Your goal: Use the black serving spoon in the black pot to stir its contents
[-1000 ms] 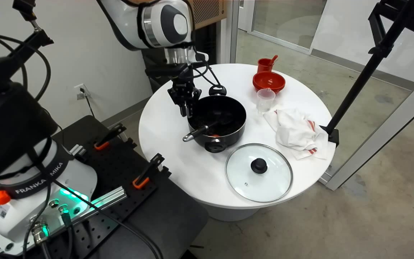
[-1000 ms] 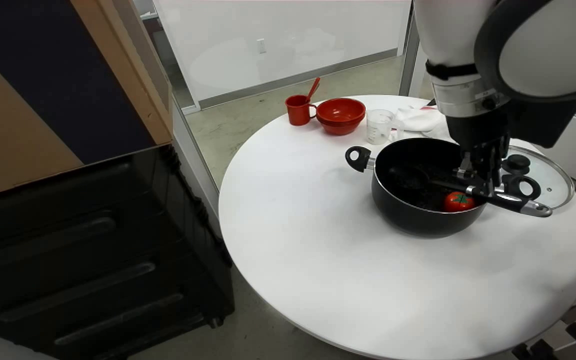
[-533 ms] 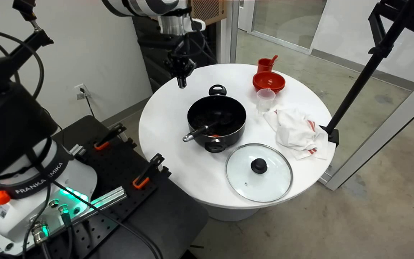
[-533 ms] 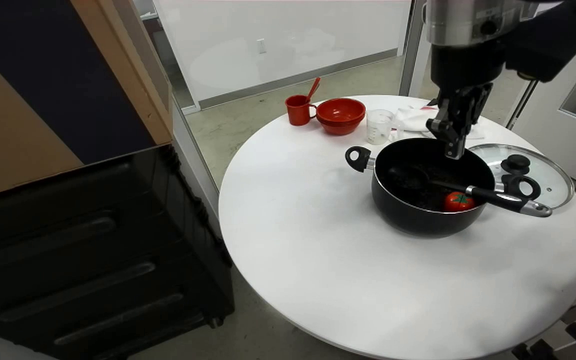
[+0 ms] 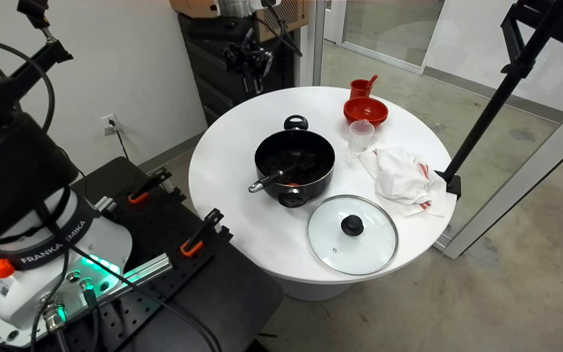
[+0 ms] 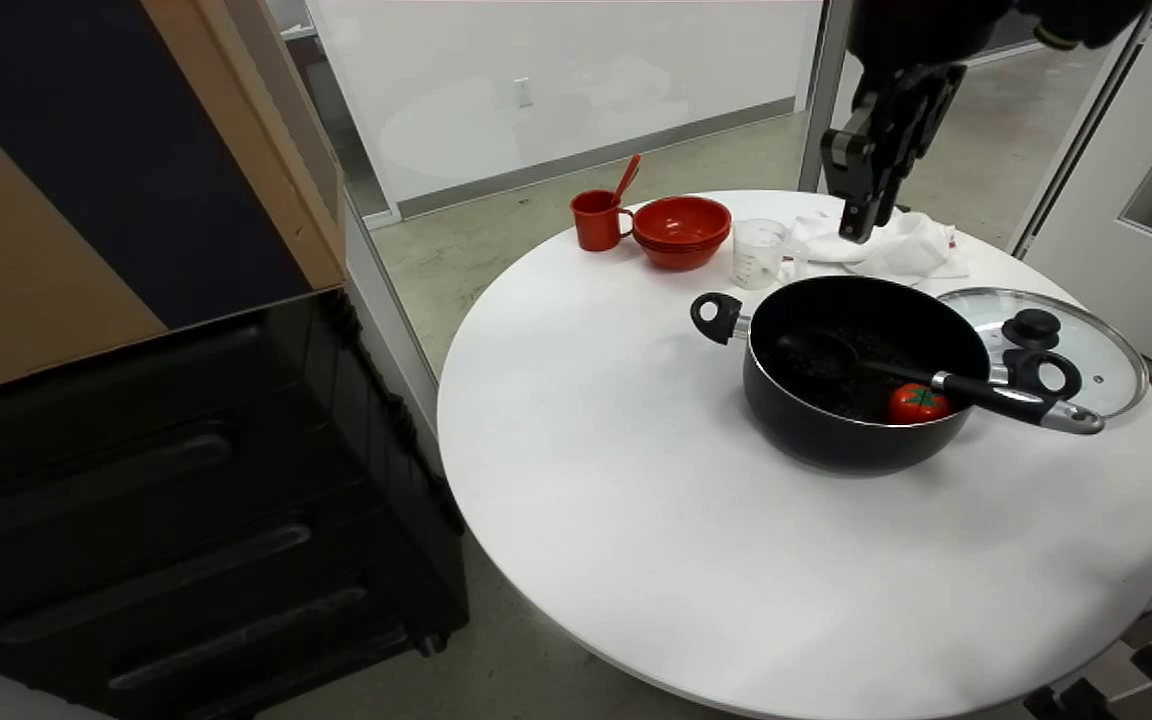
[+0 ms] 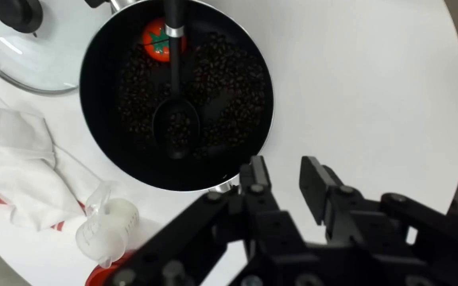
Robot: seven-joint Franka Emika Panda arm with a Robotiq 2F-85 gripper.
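The black pot (image 5: 318, 183) stands on the round table and also shows in the other views (image 6: 836, 445) (image 7: 133, 159). The black serving spoon (image 6: 1006, 398) rests in it, bowl down inside and handle leaning over the rim; it also shows in the wrist view (image 7: 175, 71). The contents are small dark beans (image 7: 237, 87) and a red tomato (image 7: 159, 39) beside the spoon shaft. My gripper (image 7: 284, 167) is open with nothing between its fingers. It hangs well above the table, apart from spoon and pot, in both exterior views (image 5: 253, 88) (image 6: 861, 225).
A glass lid (image 5: 352, 234) lies beside the pot on the white table (image 5: 232, 195). A white towel (image 5: 403, 183), a clear measuring cup (image 5: 361, 136), red bowls (image 5: 365, 110) and a red mug (image 5: 359, 89) stand along one side. A black cabinet (image 6: 186, 520) stands near the table edge.
My gripper has risen from beside the pot to high above the table. In an exterior view its fingers look farther apart than half a second ago. The spoon, pot and tomato have not moved.
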